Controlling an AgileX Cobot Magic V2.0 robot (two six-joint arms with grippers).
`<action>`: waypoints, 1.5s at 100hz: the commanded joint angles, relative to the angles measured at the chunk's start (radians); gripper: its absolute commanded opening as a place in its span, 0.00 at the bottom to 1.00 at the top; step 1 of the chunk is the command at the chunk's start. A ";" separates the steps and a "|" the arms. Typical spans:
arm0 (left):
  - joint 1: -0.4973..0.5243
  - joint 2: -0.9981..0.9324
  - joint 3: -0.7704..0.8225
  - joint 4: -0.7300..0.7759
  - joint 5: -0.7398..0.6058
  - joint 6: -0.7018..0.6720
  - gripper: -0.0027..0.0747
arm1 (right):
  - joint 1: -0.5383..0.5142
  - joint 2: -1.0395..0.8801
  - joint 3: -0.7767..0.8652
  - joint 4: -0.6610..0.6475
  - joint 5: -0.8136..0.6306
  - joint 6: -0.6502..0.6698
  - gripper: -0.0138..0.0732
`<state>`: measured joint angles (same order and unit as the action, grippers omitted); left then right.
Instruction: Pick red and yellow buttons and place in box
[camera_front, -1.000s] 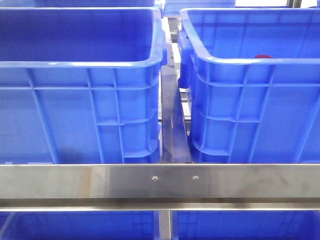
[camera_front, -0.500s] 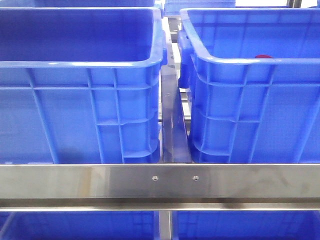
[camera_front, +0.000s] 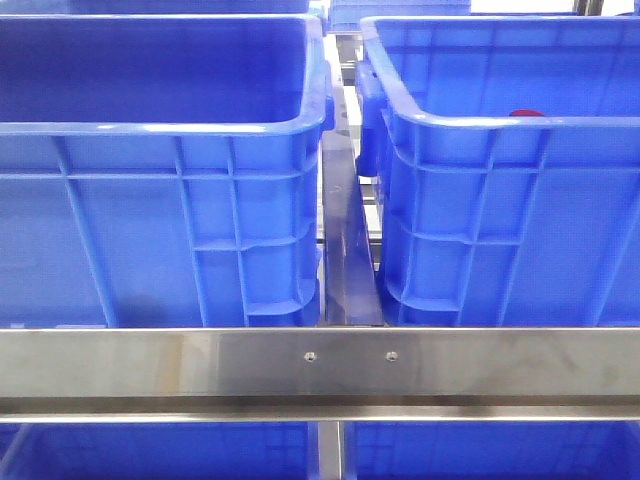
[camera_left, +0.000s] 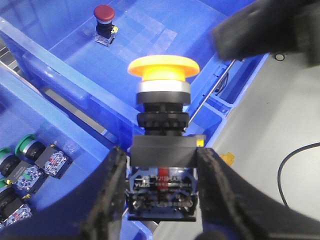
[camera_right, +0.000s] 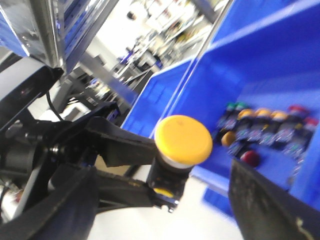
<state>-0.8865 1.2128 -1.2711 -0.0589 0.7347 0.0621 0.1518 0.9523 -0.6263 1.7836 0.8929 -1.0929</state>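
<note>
- Two blue crates are sitting side by side in the front view, the left crate (camera_front: 160, 180) and the right crate (camera_front: 510, 200), behind a steel rail (camera_front: 320, 365); no arm is showing there.
- Left gripper (camera_left: 162, 200) is pinching a yellow button (camera_left: 163, 67) by its black base, fingers (camera_left: 107, 195) pressing both sides, cap pointing away from the wrist.
- Below it, a red button (camera_left: 103, 13) is standing on a crate floor, and green buttons (camera_left: 30, 150) are lying in the neighbouring crate.
- Right gripper's fingers (camera_right: 270, 205) are standing spread wide, gripping nothing.
- Between them the same yellow button is showing, with a blurred cluster of buttons (camera_right: 265, 125) lying in a crate beyond.
</note>
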 joint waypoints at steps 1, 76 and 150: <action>-0.005 -0.027 -0.033 -0.010 -0.078 0.000 0.01 | 0.003 0.058 -0.065 0.135 0.104 0.028 0.80; -0.005 -0.027 -0.033 -0.012 -0.078 0.000 0.01 | 0.042 0.294 -0.225 0.135 0.219 0.041 0.56; -0.005 -0.027 -0.033 -0.007 -0.042 0.000 0.81 | 0.060 0.303 -0.225 0.135 0.209 -0.053 0.30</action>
<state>-0.8865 1.2128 -1.2711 -0.0586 0.7565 0.0621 0.2125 1.2760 -0.8201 1.7710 1.0545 -1.1024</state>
